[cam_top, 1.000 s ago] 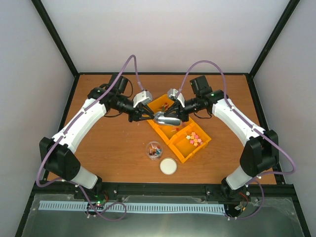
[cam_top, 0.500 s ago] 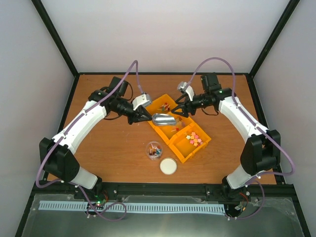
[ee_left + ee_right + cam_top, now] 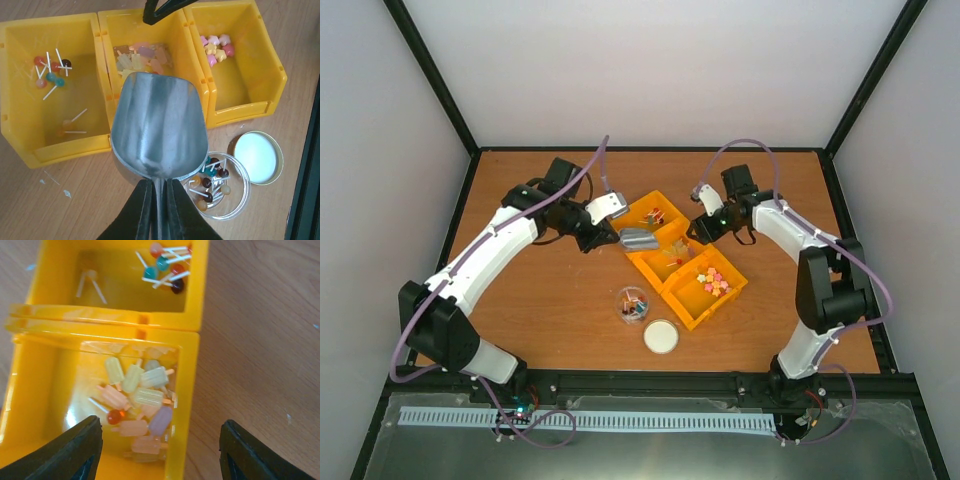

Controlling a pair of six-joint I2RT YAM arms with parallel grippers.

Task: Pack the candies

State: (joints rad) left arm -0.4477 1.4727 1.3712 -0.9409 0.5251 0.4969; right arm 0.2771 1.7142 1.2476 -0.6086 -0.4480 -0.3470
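The left hand (image 3: 157, 212) clamps the handle of the empty metal scoop (image 3: 160, 125) over the 3 yellow bins (image 3: 245, 107) — the right hand (image 3: 160, 452) hangs wide open above the middle one. The candies (image 3: 137, 390) lie in the bins, some in the clear jar (image 3: 222, 215) at their 7 o'clock.

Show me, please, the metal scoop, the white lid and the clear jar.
metal scoop (image 3: 160, 125), left wrist view, middle of its bowl.
white lid (image 3: 257, 157), left wrist view, its centre.
clear jar (image 3: 246, 180), left wrist view, its right rim.
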